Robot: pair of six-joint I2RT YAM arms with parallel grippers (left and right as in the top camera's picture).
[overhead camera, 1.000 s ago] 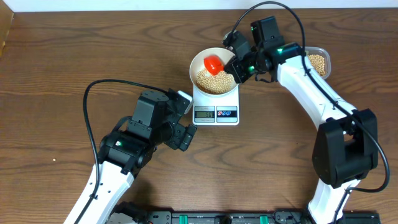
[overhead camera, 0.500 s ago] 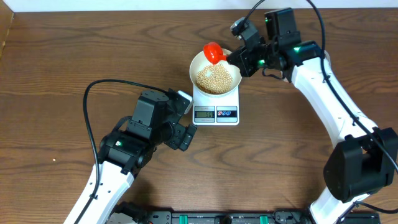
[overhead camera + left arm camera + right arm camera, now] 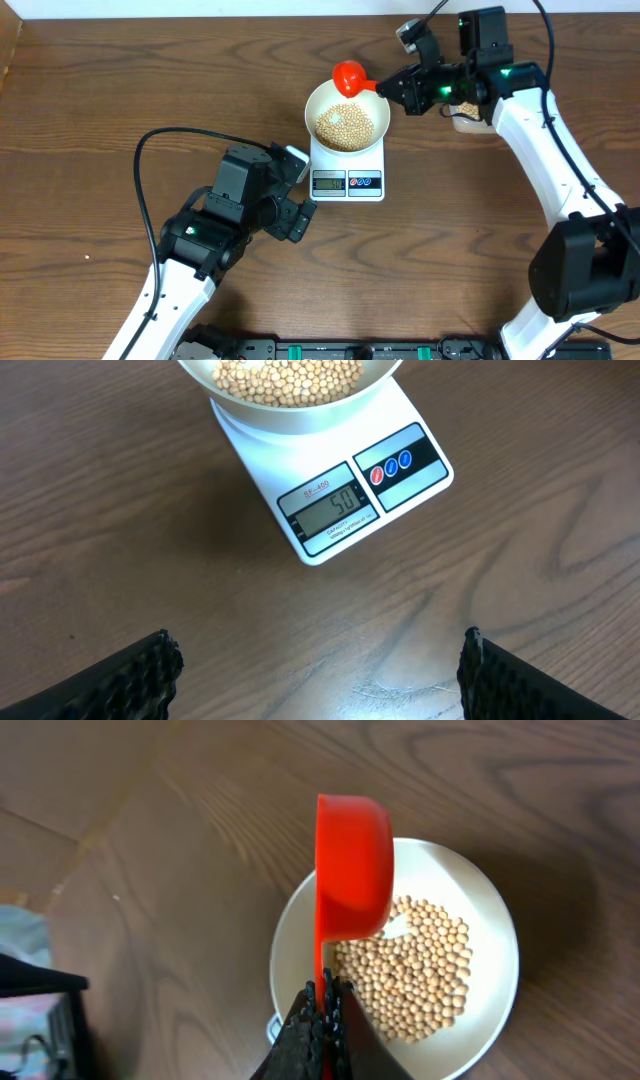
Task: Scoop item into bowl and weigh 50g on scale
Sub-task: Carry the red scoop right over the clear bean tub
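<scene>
The white bowl [image 3: 314, 104] stands on the white scale [image 3: 347, 181] and holds a heap of tan beans [image 3: 345, 124]. In the left wrist view the scale [image 3: 345, 485] shows 50 on its display, with the bowl [image 3: 300, 418] and the beans [image 3: 285, 378] at the top edge. My right gripper [image 3: 386, 86] is shut on the handle of a red scoop [image 3: 348, 74], which hangs over the bowl's far rim. The right wrist view shows the scoop [image 3: 352, 870] turned on its side above the bowl [image 3: 490, 1010] and beans [image 3: 415, 970], with the gripper [image 3: 325, 995] pinching its handle. My left gripper [image 3: 300, 192] rests open in front of the scale, with only bare table between its fingers [image 3: 320, 645].
A clear plastic tub [image 3: 463, 122] sits right of the bowl, mostly hidden under my right arm. Black cables loop over the wooden table [image 3: 100, 90] by both arms. The table's back edge runs just behind the scoop.
My right gripper has lifted the red scoop out of the bowl and drawn it back and to the right, past the far rim. The left arm has stayed still.
</scene>
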